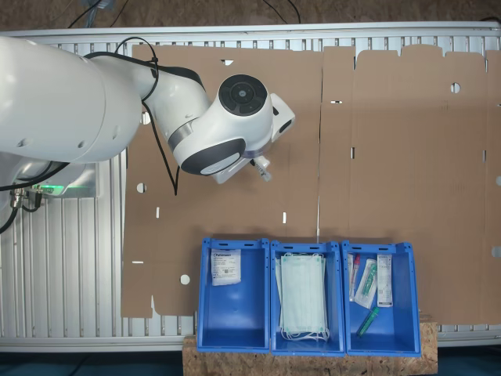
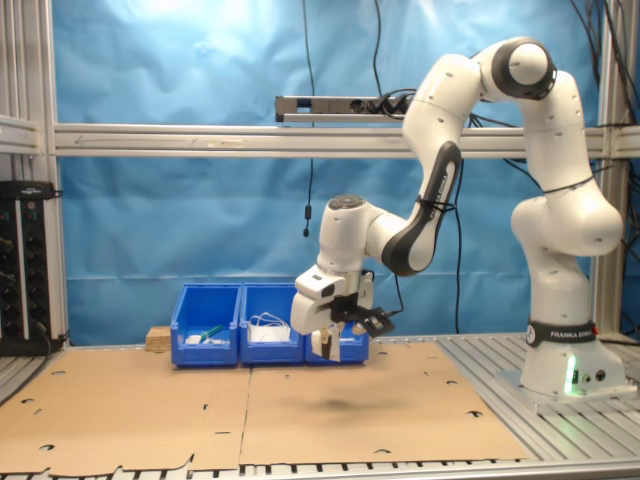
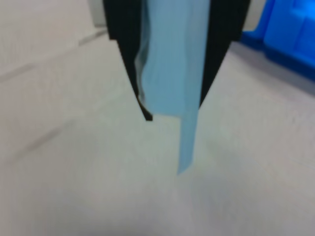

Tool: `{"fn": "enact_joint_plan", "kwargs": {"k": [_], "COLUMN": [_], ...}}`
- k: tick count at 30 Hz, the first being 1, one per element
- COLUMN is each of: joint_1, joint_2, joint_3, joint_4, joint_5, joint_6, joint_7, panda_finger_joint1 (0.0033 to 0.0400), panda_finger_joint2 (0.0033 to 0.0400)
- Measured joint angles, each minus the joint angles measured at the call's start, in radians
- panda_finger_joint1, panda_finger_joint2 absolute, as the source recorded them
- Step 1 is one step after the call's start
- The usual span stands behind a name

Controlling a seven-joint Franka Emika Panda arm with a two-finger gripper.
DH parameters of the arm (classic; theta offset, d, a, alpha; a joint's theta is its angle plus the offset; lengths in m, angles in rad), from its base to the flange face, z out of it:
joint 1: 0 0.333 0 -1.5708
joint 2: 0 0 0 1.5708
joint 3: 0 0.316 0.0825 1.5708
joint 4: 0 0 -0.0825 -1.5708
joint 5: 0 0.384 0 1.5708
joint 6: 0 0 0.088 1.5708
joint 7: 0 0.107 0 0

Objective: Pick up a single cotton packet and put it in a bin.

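Hanging between the gripper's black fingers in the wrist view, you have the cotton packet: a thin, flat, limp sheet that reads pale blue there, its lower corner drooping past the fingertips. The jaws are closed narrowly on it, gripping its upper part. You are over smooth brown cardboard with small punched holes and notched edges, and there is wide bare room around the gripper in the second exterior view. Three rigid blue plastic bins sit side by side at the cardboard's edge, well apart from the gripper in the first exterior view. One holds another square white packet, the middle one pale green masks, the third long narrow packets.
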Motion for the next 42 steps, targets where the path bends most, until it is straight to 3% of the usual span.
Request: {"fn": "enact_joint_plan", "kwargs": {"k": [6, 11, 21, 29, 42], "joint_1": [0.0, 0.0, -0.013, -0.034, -0.06], "joint_2": [-0.088, -0.126, -0.145, -0.15, -0.178], "joint_3": [-0.02, -0.059, -0.163, -0.24, -0.341], "joint_4": [0.001, 0.015, 0.091, 0.149, 0.166], "joint_5": [0.023, 0.073, 0.166, 0.193, 0.167], "joint_6": [-0.053, -0.089, -0.182, -0.261, -0.339], "joint_7": [0.0, 0.0, 0.0, 0.0, 0.0], "panda_finger_joint1": [0.0053, 0.0053, 0.0053, 0.0053, 0.0053], "panda_finger_joint2": [0.0053, 0.0053, 0.0053, 0.0053, 0.0053]}}
